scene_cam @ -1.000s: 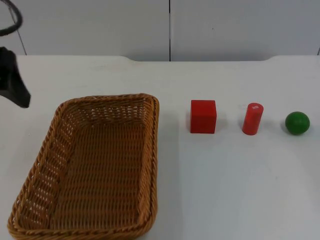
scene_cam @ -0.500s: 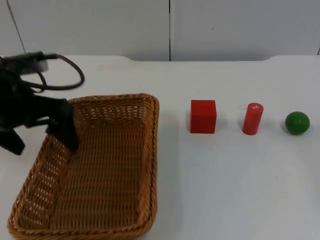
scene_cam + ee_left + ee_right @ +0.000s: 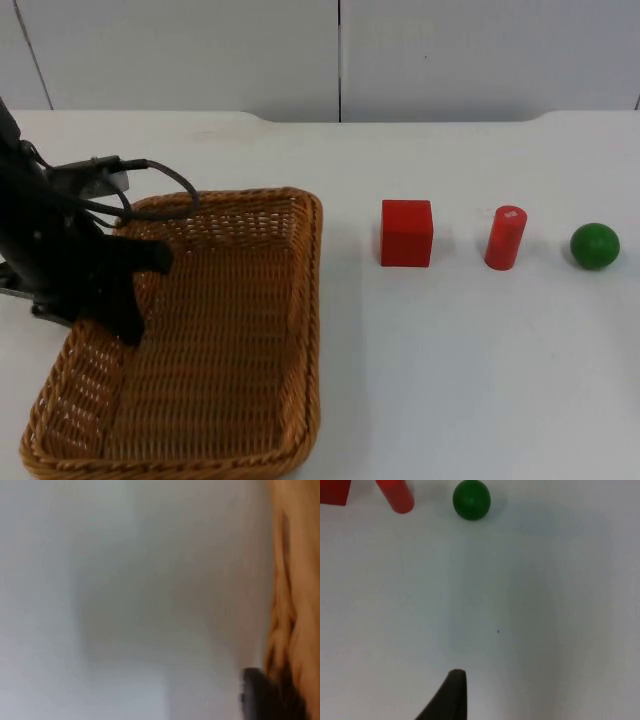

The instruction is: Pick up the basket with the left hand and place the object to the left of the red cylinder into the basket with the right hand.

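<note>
- White table top (image 3: 460,370) is seen ending at a grey partition wall (image 3: 200,55) along its far edge.
- Brown woven wicker basket (image 3: 215,350) is set at the table's near-left corner, long side running from the near edge toward the far edge.
- Left gripper (image 3: 120,300) is positioned at the basket's left rim, about midway along that side; one black finger is seen inside the rim, over the weave. In the left wrist view a dark fingertip (image 3: 260,695) is seen right against the orange-brown wicker (image 3: 295,605), with bare white table beside it.
- Left claw state: cannot be told — whether the rim is clamped or the fingers are just set astride it is not resolved.
- Red cube (image 3: 406,232) is placed right of the basket, clear of its rim, toward the middle of the table.
- Red cylinder (image 3: 505,238) is stood just right of the cube, apart from it, leaning slightly, with a small white mark on its top face.
- Green ball (image 3: 594,245) is placed right of the cylinder, near the table's right edge.
- All three are lined up in a row parallel to the far edge.
- Right wrist view: cube (image 3: 334,491), cylinder (image 3: 395,494) and ball (image 3: 471,499) are seen well ahead of one black fingertip (image 3: 451,695) over bare table; the right arm is waiting away from the objects.
- Right claw state: cannot be told from one fingertip.
</note>
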`<state>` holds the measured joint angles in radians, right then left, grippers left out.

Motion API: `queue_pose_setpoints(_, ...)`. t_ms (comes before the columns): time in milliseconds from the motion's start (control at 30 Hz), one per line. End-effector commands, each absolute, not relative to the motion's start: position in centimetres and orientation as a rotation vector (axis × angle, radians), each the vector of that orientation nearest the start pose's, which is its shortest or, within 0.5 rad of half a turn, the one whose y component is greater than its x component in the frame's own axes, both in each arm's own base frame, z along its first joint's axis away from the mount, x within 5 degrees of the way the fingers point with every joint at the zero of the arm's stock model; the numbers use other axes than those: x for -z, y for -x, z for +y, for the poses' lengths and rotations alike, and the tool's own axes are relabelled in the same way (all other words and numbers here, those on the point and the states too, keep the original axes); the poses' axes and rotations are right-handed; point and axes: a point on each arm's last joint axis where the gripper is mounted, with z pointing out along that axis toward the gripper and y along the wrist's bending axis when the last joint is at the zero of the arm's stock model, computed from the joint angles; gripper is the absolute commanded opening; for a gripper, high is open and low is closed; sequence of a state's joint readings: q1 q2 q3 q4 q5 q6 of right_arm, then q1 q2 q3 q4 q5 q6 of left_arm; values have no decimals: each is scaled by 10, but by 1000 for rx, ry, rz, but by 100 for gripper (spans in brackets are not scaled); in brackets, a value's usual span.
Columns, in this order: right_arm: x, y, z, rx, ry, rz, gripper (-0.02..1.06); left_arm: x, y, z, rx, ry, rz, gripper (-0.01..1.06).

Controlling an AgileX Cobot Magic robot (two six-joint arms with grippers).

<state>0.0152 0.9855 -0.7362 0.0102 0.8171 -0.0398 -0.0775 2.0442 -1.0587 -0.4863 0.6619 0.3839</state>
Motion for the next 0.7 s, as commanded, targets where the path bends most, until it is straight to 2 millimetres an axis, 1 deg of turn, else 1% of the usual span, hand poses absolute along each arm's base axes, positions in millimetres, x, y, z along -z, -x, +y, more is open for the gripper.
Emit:
queue_pose_setpoints(0, -289, -179, 2, 6, 64, 2529, 105, -90, -340, -55, 489, -81, 3050, 0)
queue_pose_setpoints(33, -289, -179, 2, 6, 64, 2529, 105, -90, -340, -55, 489, -81, 3050, 0)
queue_pose_setpoints(100, -289, -179, 2, 6, 64, 2529, 105, -95, -339, -56, 495, -70, 3052, 0)
queue_pose_setpoints(167, -289, -179, 2, 6, 64, 2529, 105, -105, -337, -56, 511, -87, 3049, 0)
queue_pose_setpoints(200, -289, -179, 2, 6, 64, 2529, 105, -105, -337, -56, 511, -87, 3049, 0)
queue_pose_setpoints(267, -289, -179, 2, 6, 64, 2529, 105, -119, -335, -56, 516, -89, 3035, 0)
queue_pose_setpoints(367, -289, -179, 2, 6, 64, 2529, 105, -149, -330, -54, 553, -73, 2993, 0)
queue_pose_setpoints(400, -289, -179, 2, 6, 64, 2529, 105, -149, -330, -54, 553, -73, 2993, 0)
queue_pose_setpoints(467, -289, -179, 2, 6, 64, 2529, 105, -168, -323, -52, 579, -94, 2984, 0)
queue_pose_setpoints(533, -289, -179, 2, 14, 68, 2531, 105, -186, -316, -47, 591, -93, 2960, 0)
queue_pose_setpoints(567, -289, -179, 2, 14, 68, 2531, 105, -186, -316, -47, 591, -93, 2960, 0)
queue_pose_setpoints(600, -289, -179, 2, 14, 68, 2531, 105, -199, -310, -41, 602, -75, 2933, 0)
queue_pose_setpoints(667, -289, -179, 2, 4, 63, 2531, 105, -212, -302, -33, 601, -54, 2911, 0)
